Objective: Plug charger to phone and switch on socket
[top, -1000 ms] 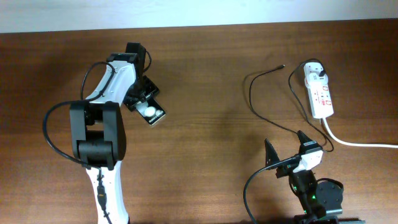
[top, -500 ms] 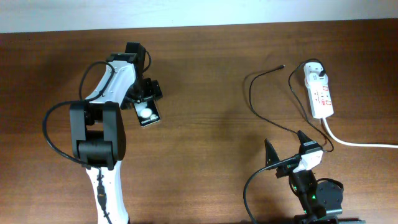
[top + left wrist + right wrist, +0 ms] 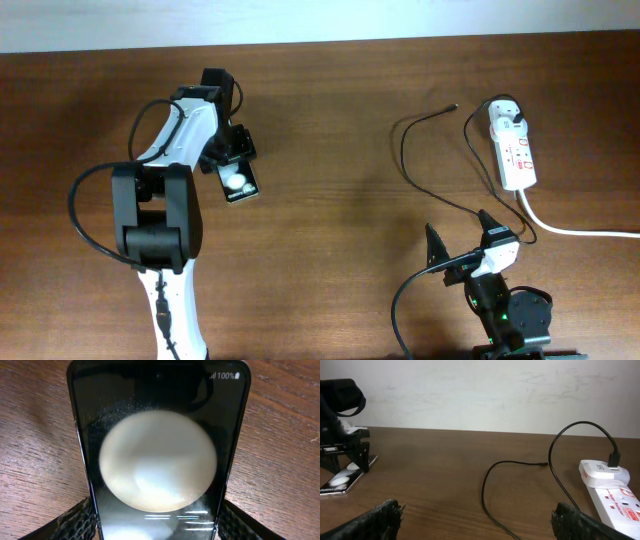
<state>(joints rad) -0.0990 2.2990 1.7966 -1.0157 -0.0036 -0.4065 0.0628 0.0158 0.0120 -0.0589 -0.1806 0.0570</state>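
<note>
Overhead: phone on the left half of the table, clamped across its long edges by the left gripper. Its long axis runs roughly wall-to-robot, slightly slanted. The gripper sits over the wall-side end.

Left wrist: mesh fingers press against both sides of the phone. A big round glare fills the screen, and the "100%" bar is at the end away from the gripper. So the port end is probably the one under the fingers, but I cannot see the port.

Right gripper: low on the right side, spread wide, holding nothing. Right wrist view agrees, with the black cable lying on the wood between the fingertips.

Charger: loose black loop on the right half. Its white plug is already seated in the socket, and the free tip lies just left of the socket's far end. A thick cord trails off right.

Key relation: the tip lies well apart from the phone, far to its right, and ahead of the right gripper toward the wall. The right arm is much the nearer to it. My guess is the right arm fetches the tip while the left presents the phone.

Red switches on the socket look untouched, and I cannot tell whether they are on or off.
</note>
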